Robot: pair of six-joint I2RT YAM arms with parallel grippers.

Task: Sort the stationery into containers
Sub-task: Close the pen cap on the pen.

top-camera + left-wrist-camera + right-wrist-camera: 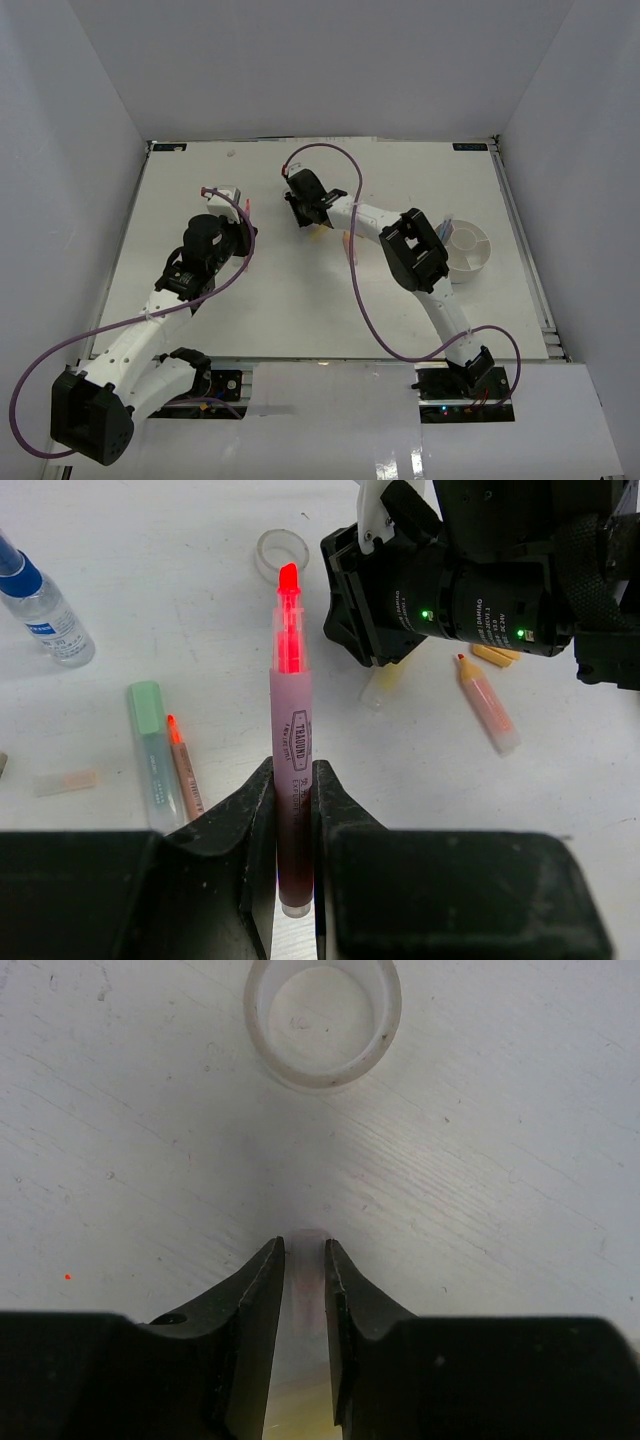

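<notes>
Beside the tape ring (320, 1077), my right gripper (303, 1258) brackets a pale marker (305, 1305) narrowly; left gripper (292, 780) holds a highlighter (291, 720). I'd confirm grip before lifting.

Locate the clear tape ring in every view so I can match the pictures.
Top external: tape ring not made out; too small or hidden near the right end effector.
Left wrist: tape ring at the top, left of centre, left of the right end effector.
Right wrist: tape ring top centre, ahead of the right end effector.
Shared landmark: the right end effector.
</notes>
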